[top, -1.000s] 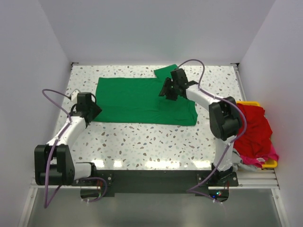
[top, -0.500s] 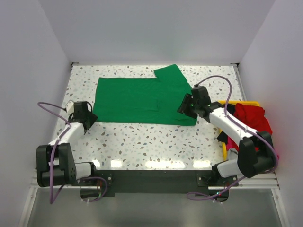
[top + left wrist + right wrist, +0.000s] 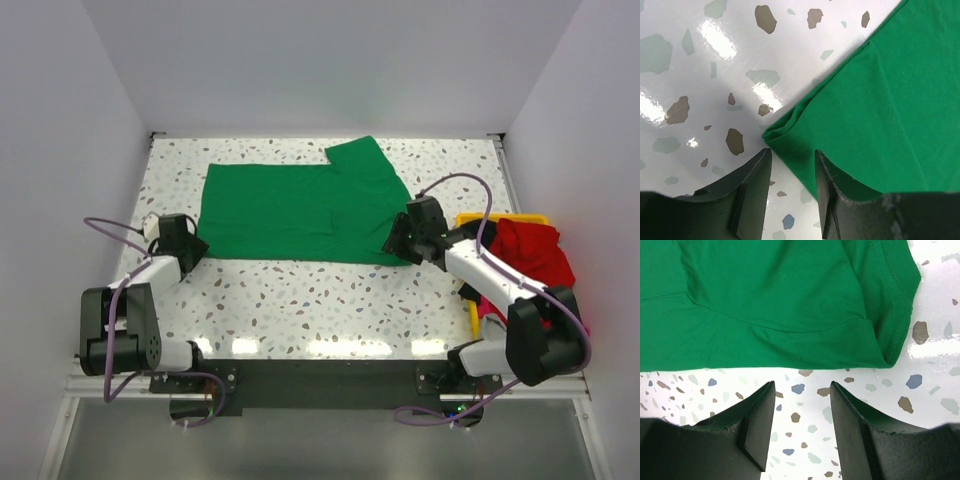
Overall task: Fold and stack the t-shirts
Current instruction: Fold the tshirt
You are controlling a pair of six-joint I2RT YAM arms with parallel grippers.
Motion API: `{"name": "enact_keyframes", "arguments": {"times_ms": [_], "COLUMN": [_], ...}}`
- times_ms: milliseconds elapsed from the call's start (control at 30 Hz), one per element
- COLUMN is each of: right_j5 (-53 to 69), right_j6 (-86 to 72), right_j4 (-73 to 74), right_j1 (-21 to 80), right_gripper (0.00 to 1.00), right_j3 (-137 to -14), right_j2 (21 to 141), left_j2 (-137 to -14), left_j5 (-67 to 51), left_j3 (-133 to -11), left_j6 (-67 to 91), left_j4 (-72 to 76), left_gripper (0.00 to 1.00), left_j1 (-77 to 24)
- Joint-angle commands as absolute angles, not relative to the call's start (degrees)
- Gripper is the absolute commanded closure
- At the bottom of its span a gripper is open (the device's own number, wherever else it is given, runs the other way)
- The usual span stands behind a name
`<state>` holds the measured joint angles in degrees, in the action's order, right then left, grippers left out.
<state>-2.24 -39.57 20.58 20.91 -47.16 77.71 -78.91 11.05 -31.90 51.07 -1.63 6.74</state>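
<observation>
A: Where's the shirt (image 3: 290,210)?
B: Flat on the table (image 3: 300,290), long axis left-right, 1 sleeve (image 3: 358,158) pointing to the far edge.
A: Jaws?
B: Left gripper (image 3: 790,156) parted astride its near-left corner. Right gripper (image 3: 802,390) parted, empty, just short of the near long edge.

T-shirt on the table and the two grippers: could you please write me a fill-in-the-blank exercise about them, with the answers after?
1. The t-shirt spread on the table is ____ in colour.
2. The left gripper, at the shirt's near corner, has its jaws ____.
3. The right gripper holds ____.
4. The red shirt lies in a ____ bin.
Missing words: green; open; nothing; yellow.
</observation>
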Motion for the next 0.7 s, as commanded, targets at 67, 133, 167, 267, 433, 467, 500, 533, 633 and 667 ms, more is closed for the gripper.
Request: {"name": "enact_keyframes", "arguments": {"times_ms": [67, 133, 167, 267, 433, 467, 500, 533, 633, 667], "right_j5": [-5.27, -5.62, -5.71, -5.98, -6.5, -6.59, -6.77, -7.03, -7.47, -7.91], "right_j6": [-39.29, -39.29, -39.29, -39.29, -39.46, -39.46, -39.46, -39.29, -39.2, -39.11], "right_j4": [19.95, 19.78, 19.6, 19.25, 18.46, 18.11, 17.93, 17.84, 17.23, 16.62], "right_j1": [20.48, 20.3, 20.22, 19.87, 19.07, 18.99, 18.72, 18.63, 18.37, 18.2], "right_gripper": [0.48, 0.48, 0.48, 0.48, 0.49, 0.49, 0.5, 0.5, 0.5, 0.5], "right_j3": [-45.62, -45.27, -45.18, -44.74, -44.12, -44.03, -43.95, -43.77, -43.16, -42.89], "right_j2": [76.38, 76.82, 76.99, 77.61, 78.92, 79.1, 79.28, 79.71, 80.42, 80.94], "left_j2": [-79.63, -80.07, -80.42, -81.73, -82.88, -82.97, -83.06, -83.23, -83.58, -83.76], "left_j5": [14.85, 15.38, 15.82, 15.82, 15.47, 15.38, 15.38, 15.38, 15.12, 15.03], "left_j3": [-32.17, -32.34, -32.78, -33.22, -32.96, -32.87, -32.78, -32.78, -32.96, -32.87], "left_j6": [52.91, 52.82, 52.82, 52.56, 52.65, 52.65, 52.65, 52.65, 52.38, 52.38], "left_j4": [-2.72, -2.99, -3.34, -3.43, -2.55, -2.37, -2.29, -2.29, -2.02, -1.85], "left_gripper": [0.56, 0.56, 0.56, 0.57, 0.59, 0.6, 0.63, 0.64, 0.69, 0.71], "left_j1": [7.21, 7.29, 7.21, 7.21, 7.21, 7.21, 7.21, 7.21, 7.21, 7.21]}}
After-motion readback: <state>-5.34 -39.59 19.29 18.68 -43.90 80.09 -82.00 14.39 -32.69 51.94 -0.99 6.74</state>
